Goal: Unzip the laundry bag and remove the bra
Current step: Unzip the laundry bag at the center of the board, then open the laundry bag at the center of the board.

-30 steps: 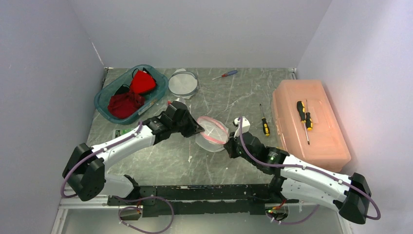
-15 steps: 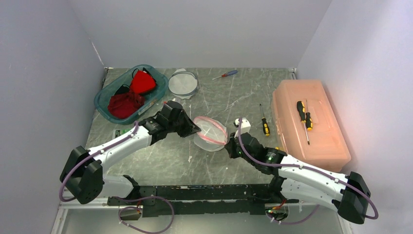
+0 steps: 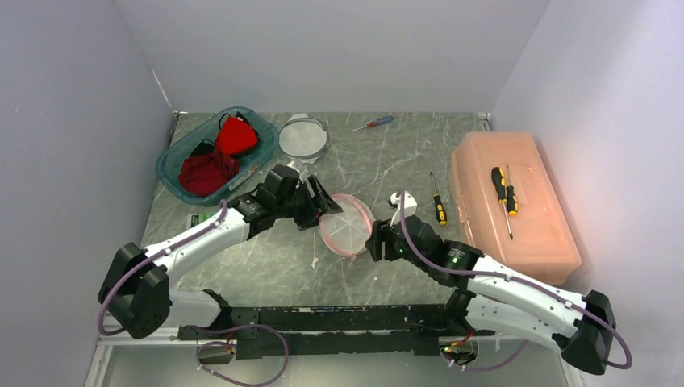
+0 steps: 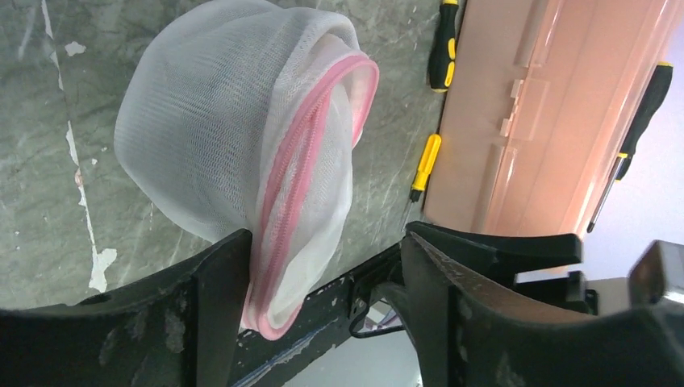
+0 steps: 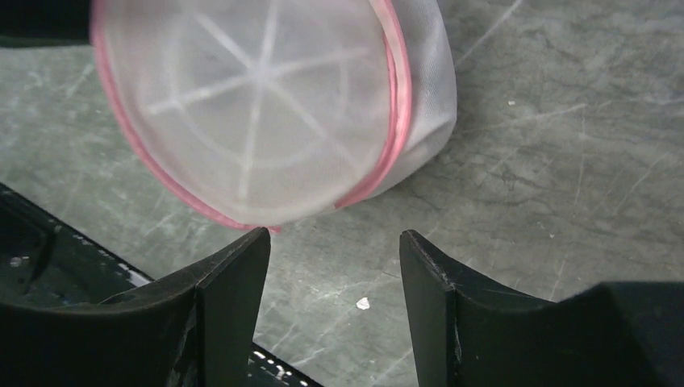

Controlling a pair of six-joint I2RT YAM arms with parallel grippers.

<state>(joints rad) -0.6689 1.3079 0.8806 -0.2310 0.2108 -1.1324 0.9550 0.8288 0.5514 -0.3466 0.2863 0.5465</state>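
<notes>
Left wrist view: the left gripper [image 4: 327, 242] stands wide and empty, the mesh laundry bag [image 4: 226, 121] just ahead, its pink zipper [image 4: 290, 161] by one jaw. The right gripper [image 5: 332, 242] is likewise wide, bag just beyond. Unheld, the light bag may skid or collapse if nudged.

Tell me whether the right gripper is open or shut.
Open. The right gripper has its fingers apart with only table showing between them; the bag lies just beyond the tips, ungripped.
</notes>
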